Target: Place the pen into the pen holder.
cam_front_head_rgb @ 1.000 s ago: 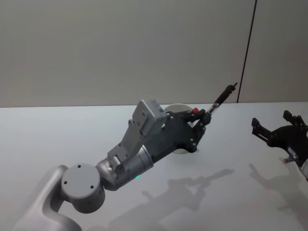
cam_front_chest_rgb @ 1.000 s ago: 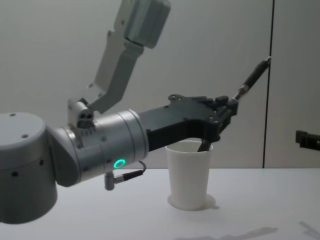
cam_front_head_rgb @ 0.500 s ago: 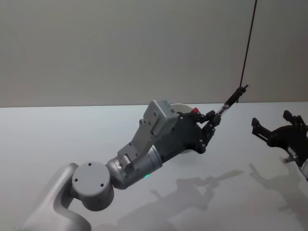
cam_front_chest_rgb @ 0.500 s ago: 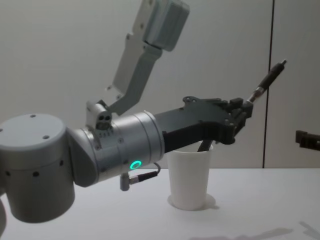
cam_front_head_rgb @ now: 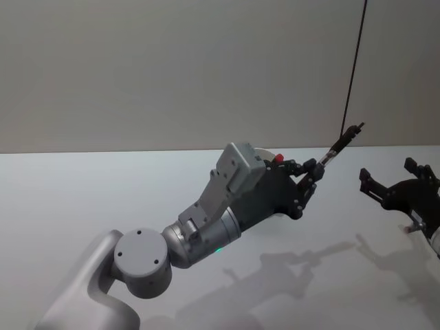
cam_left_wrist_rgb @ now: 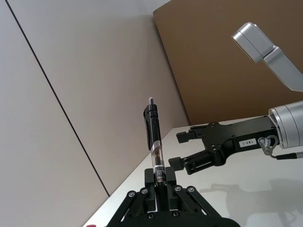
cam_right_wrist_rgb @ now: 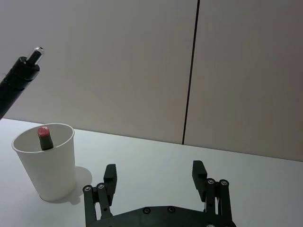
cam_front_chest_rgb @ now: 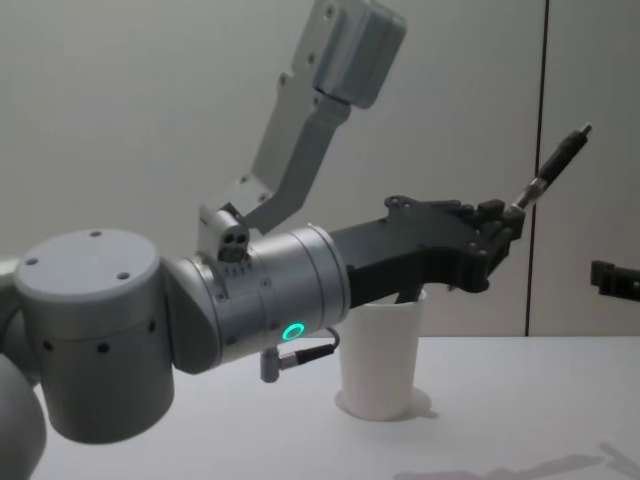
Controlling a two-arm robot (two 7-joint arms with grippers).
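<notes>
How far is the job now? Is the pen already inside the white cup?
Done: the left gripper has the pen clamped and lifted. In hand: it is held tilted, higher than the pen holder and off to its side. Left: bring it over the opening and release. A red-tipped item already stands inside. The right gripper is parked, open.

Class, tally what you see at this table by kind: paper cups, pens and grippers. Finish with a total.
Paper cups: 1, the white paper cup.
Pens: 2, the black pen in the left gripper and the red-topped pen in that cup.
Grippers: 2, counting the right gripper.
Total: 5.
</notes>
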